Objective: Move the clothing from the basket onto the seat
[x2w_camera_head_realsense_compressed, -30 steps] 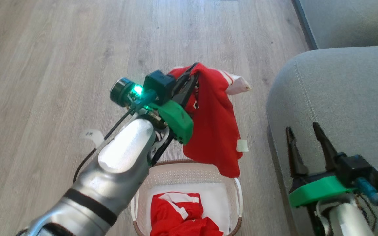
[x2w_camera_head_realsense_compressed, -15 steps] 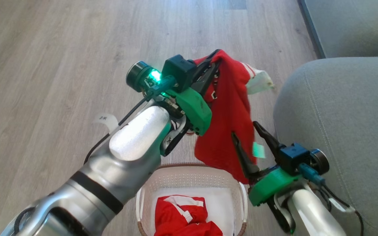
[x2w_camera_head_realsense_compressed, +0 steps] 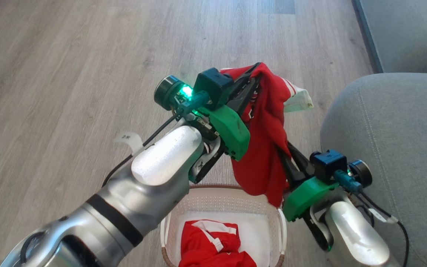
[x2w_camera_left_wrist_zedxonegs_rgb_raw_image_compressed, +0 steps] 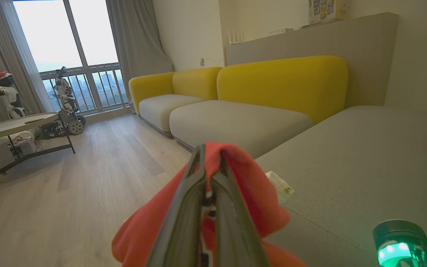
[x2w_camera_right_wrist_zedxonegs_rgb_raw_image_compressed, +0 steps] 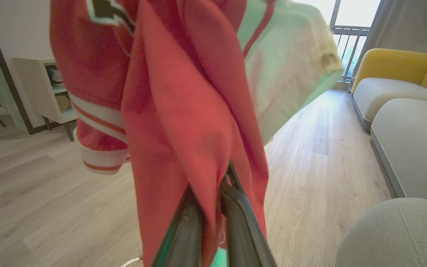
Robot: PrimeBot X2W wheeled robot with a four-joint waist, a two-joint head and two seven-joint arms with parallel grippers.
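The left end effector point(x2w_camera_head_realsense_compressed: 256, 72) is raised above the wooden floor point(x2w_camera_head_realsense_compressed: 69, 74), with its two dark fingers closed together on the top fold of a red jersey point(x2w_camera_head_realsense_compressed: 265, 148). In the left wrist view, the red fabric bunches around both sides of the closed fingers of the left end effector point(x2w_camera_left_wrist_zedxonegs_rgb_raw_image_compressed: 208, 154). The jersey hangs free below this grip point, and its white striped cuff point(x2w_camera_head_realsense_compressed: 297, 98) projects toward the seat point(x2w_camera_head_realsense_compressed: 395, 129). The right end effector point(x2w_camera_head_realsense_compressed: 284, 152) reaches up from the lower right into the lower half of the same jersey. In the right wrist view, a fold of red cloth is pinched in the narrow gap between the nearly closed fingers of the right end effector point(x2w_camera_right_wrist_zedxonegs_rgb_raw_image_compressed: 213, 185). The hem of the jersey hangs just above the far rim of the basket point(x2w_camera_head_realsense_compressed: 221, 188) and beside the rounded edge of the grey seat, without lying on it. Count: two end effectors, both gripping one jersey; two red garments in total, the second red garment point(x2w_camera_head_realsense_compressed: 209, 246) lying crumpled on the white bottom of the basket; one basket; one near seat cushion at the right, with others behind it.
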